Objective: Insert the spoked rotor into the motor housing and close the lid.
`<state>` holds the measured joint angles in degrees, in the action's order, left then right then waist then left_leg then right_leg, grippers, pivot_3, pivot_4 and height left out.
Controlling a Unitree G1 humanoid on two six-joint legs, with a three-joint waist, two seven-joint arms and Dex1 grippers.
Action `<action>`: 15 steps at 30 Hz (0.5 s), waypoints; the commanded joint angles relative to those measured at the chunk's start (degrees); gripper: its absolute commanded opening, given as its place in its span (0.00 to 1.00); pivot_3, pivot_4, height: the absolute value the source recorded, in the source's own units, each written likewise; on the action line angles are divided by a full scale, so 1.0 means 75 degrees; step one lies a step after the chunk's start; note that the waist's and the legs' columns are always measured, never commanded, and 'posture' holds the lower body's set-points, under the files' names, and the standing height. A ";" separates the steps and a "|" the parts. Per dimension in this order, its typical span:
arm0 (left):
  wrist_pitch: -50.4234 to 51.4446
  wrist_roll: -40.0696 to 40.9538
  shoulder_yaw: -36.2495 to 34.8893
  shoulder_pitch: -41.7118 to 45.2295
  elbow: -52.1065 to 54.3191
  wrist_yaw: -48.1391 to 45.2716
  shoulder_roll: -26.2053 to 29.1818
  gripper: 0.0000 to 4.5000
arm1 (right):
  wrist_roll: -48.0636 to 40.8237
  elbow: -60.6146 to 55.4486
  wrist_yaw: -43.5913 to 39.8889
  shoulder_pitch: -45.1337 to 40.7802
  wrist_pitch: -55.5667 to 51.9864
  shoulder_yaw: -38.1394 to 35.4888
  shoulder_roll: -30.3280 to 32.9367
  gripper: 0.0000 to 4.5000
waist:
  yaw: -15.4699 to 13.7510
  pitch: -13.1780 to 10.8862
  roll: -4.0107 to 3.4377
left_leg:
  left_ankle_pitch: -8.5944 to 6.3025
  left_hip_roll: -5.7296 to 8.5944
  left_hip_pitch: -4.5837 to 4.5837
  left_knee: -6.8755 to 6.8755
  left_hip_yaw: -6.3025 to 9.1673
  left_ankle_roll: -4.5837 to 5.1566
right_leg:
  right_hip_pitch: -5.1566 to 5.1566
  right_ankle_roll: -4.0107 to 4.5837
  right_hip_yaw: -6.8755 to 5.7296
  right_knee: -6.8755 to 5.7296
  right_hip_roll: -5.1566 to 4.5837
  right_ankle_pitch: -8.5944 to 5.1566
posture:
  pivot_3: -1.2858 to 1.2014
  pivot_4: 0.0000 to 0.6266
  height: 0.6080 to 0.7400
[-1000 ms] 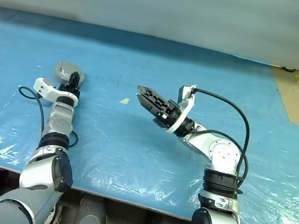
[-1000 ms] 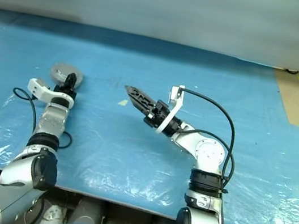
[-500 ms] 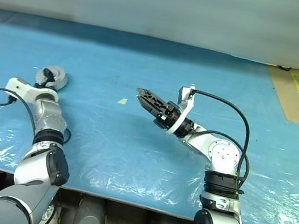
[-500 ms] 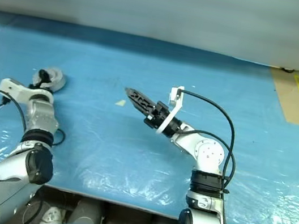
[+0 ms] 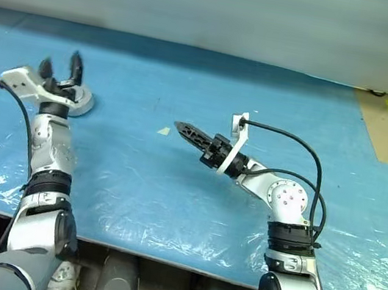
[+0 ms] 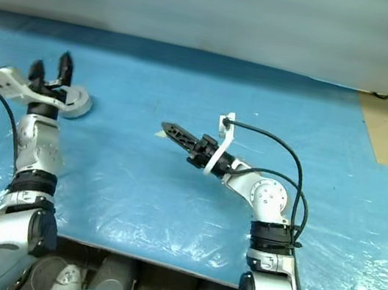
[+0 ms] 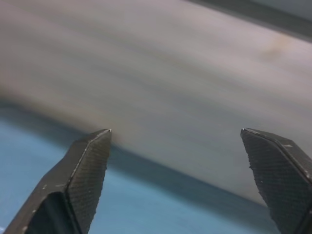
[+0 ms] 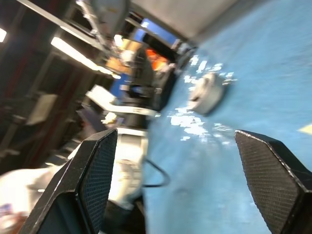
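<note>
Covering the table (image 5: 172,186), the blue sheet carries the motor housing near its far left edge. Right hand (image 5: 182,127) hovers mid-table, fingers spread, empty. Left hand (image 5: 59,67) has just let go and lifted, fingers wide, so the lid looks placed and closing seems done.

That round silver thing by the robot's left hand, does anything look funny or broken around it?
Nothing looks broken or spilled. The round silver motor housing sits on the blue table cover, which is a bit crinkled and shiny. The left gripper is open above the housing, and the right gripper is open over the middle, holding nothing.
</note>
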<state>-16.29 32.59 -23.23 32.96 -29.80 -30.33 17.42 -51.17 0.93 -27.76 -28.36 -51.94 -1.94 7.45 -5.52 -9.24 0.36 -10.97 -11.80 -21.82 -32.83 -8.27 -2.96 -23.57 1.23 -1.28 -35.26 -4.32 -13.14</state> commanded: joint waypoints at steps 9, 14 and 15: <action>0.1994 -0.0268 0.2557 -0.1218 0.1646 -0.3994 0.0601 1.00 | 0.3898 -0.0459 -0.0593 0.0396 0.4250 0.1001 0.1321 0.90 | 0.0145 -0.0001 -0.0001 | 0.0000 -0.0004 0.0011 0.0017 -0.0024 0.0000 | -0.0017 0.0002 0.0025 -0.0004 0.0011 -0.0001 | 0.52 0.24 1.00; 0.1699 -0.0695 0.2776 -0.1408 0.1617 -0.4254 0.0524 1.00 | 0.4272 -0.0548 -0.1076 0.0857 0.4698 0.1156 0.1562 1.00 | 0.0205 -0.0001 -0.0001 | -0.0001 -0.0002 0.0014 0.0014 -0.0024 0.0003 | -0.0013 0.0002 0.0029 -0.0004 0.0008 -0.0001 | 0.52 0.24 1.00; 0.1716 -0.0707 0.2781 -0.1412 0.1642 -0.4261 0.0511 1.00 | 0.4303 -0.0548 -0.1108 0.0909 0.4721 0.1161 0.1565 1.00 | 0.0211 -0.0001 -0.0001 | -0.0001 -0.0002 0.0016 0.0014 -0.0024 0.0003 | -0.0011 0.0003 0.0030 -0.0004 0.0008 -0.0001 | 0.52 0.24 1.00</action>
<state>-2.29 27.88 -2.44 22.39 -19.40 -61.55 21.20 -19.45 -1.00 -35.05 -21.76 -18.34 6.47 18.90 -3.94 -9.24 0.35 -10.98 -11.83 -21.68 -32.73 -8.46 -2.94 -23.65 1.25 -1.05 -35.30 -4.26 -13.16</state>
